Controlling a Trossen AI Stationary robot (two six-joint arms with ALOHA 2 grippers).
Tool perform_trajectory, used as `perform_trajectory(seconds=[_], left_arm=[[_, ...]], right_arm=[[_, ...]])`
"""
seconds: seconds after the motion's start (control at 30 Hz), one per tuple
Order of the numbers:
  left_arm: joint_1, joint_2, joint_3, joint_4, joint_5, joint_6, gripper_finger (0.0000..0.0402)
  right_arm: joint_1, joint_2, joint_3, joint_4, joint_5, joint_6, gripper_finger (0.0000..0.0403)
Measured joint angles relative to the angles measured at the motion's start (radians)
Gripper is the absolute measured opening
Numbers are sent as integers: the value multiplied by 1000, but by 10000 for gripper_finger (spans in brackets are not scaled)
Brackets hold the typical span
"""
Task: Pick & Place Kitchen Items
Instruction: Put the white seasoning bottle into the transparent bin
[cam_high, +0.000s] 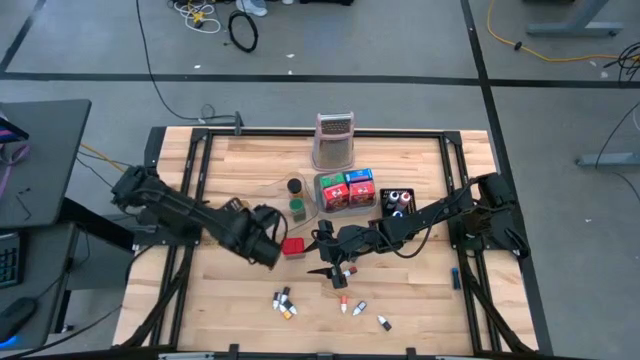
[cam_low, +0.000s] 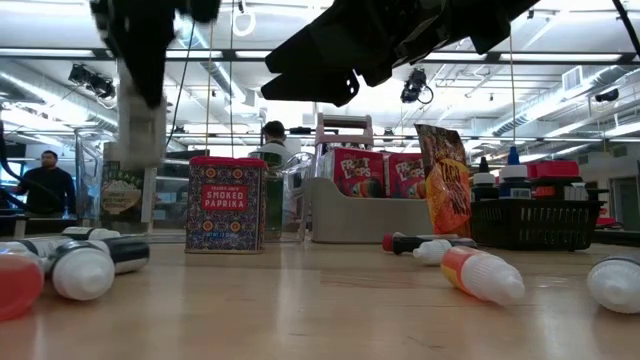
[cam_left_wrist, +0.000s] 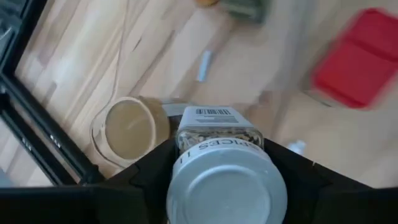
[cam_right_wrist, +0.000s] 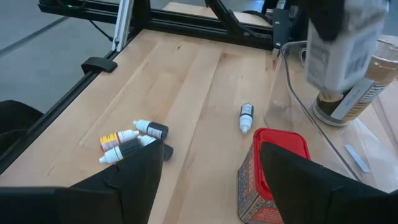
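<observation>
We are holding a clear spice jar with a silver lid (cam_left_wrist: 219, 163) in our left gripper (cam_high: 268, 243), its jaws clenched on it, above the wooden desk (cam_high: 240, 290). Our right gripper (cam_high: 331, 252) is hanging with released jaws just beside the red smoked paprika tin (cam_high: 293, 247), which is standing on the desk.

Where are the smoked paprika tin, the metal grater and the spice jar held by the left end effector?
smoked paprika tin (cam_low: 224, 205): low view, front label.
metal grater (cam_high: 335, 140): high view, perforated face.
spice jar (cam_left_wrist: 225, 186): left wrist view, silver lid.
</observation>
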Motion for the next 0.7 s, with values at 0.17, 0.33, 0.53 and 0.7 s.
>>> perform_trajectory(seconds=[0.17,0.33,0.53,0.7], left_arm=[[42,0,-177,157,63,24,222],[73,-2,-284,359,77,106,244],[118,-3,-303,384,104,146,243],[124,2,-277,371,112,207,256]], right_arm=[[0,0,0,0,0,0,277],[0,0,0,1,0,0,277],[0,0,0,3,0,0,277],[0,0,0,3,0,-13,277]])
